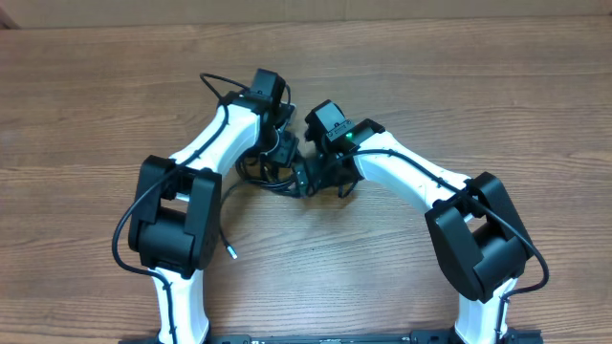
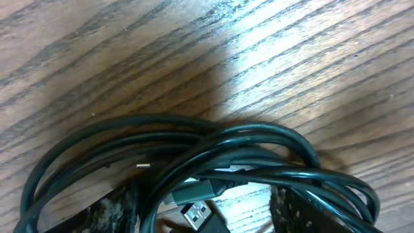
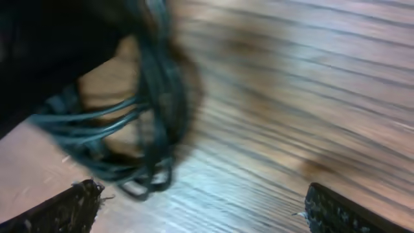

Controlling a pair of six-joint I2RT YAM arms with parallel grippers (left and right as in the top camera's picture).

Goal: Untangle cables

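Observation:
The cables (image 1: 260, 173) are thin black cords bunched in a tangle at the table's middle, between the two arms. In the left wrist view the cables (image 2: 194, 145) loop in several overlapping strands, and two plugs (image 2: 197, 213) lie in the gap of my left gripper (image 2: 200, 217). Its fingers (image 2: 110, 210) stand apart, with strands crossing over them and bare wood showing between. My right gripper (image 3: 204, 207) is wide open over bare wood with nothing between its fingers. The cables (image 3: 129, 129) lie blurred to its upper left. From overhead, both grippers (image 1: 287, 153) (image 1: 317, 182) hang over the tangle.
One thin cord end with a silvery tip (image 1: 231, 254) trails toward the front beside the left arm (image 1: 172, 220). The right arm (image 1: 478, 234) stands at the front right. The wooden table (image 1: 478, 86) extends on all sides.

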